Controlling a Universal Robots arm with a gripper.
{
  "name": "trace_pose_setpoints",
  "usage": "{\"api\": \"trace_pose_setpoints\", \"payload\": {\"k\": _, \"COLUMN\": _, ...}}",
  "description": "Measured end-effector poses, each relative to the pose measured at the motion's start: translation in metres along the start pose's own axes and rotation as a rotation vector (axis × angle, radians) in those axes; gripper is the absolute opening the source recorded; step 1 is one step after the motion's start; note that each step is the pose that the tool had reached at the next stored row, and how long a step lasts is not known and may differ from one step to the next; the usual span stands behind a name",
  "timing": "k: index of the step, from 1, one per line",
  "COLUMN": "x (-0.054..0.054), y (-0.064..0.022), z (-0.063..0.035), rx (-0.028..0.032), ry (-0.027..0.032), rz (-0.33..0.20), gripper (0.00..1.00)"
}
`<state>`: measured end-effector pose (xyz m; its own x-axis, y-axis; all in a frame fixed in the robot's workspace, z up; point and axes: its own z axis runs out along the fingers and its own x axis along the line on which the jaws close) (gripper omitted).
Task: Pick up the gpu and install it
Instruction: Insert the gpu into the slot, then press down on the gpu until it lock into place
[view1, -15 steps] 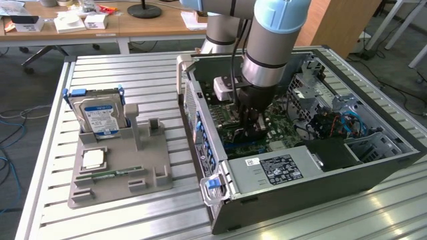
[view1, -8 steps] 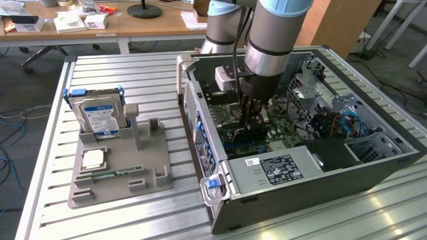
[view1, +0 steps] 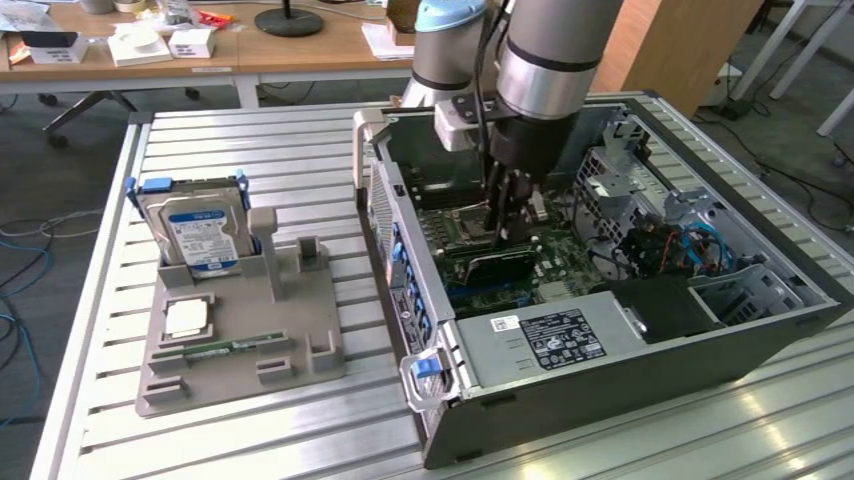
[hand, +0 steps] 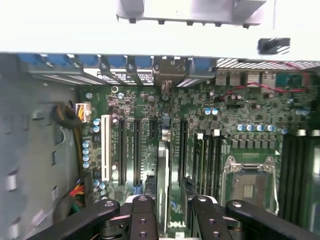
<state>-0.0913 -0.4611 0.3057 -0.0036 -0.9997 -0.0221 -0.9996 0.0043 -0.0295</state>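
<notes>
1. Step in hand, as I judge it: the install phase. The pick-up looks done, since the gripper (view1: 511, 222) is down inside the open computer case (view1: 747, 340) and not over the grey holder tray (view1: 240, 350) on the table (view1: 80, 400).

2. Location of the gpu (hand: 163, 175): between the gripper's (hand: 170, 220) open fingers (hand: 142, 220), standing upright over the motherboard (hand: 240, 115). In the exterior view the card (view1: 487, 262) sits low against the board, just below the fingers.

3. Tool state: fingers open, with a gap beside the card, not gripping it. Spread apart.

4. Alignment: in the wrist view the card's thin edge runs in line with the row of long black expansion slots (hand: 136, 150), beside the white slot (hand: 105, 147). Whether its contacts are already in a slot or just above cannot be told.

5. What the move calls for (judgement): a straight push down along the slot, card kept upright, bracket end lined up with the rear openings of the case; any tilt risks binding.

6. Elsewhere: hard drive (view1: 198, 232) stands in the tray; a green memory stick (view1: 220, 349) lies flat on it. Both untouched.
</notes>
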Motion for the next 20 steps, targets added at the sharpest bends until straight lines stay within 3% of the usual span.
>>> {"api": "trace_pose_setpoints", "payload": {"k": 5, "x": 0.0, "y": -0.0005, "z": -0.0165, "rx": 0.0, "ry": 0.0012, "rz": 0.0, "gripper": 0.34}}
{"api": "trace_pose_setpoints", "payload": {"k": 20, "x": -0.001, "y": -0.0005, "z": -0.0168, "rx": 0.0001, "ry": 0.0029, "rz": 0.0, "gripper": 0.34}}
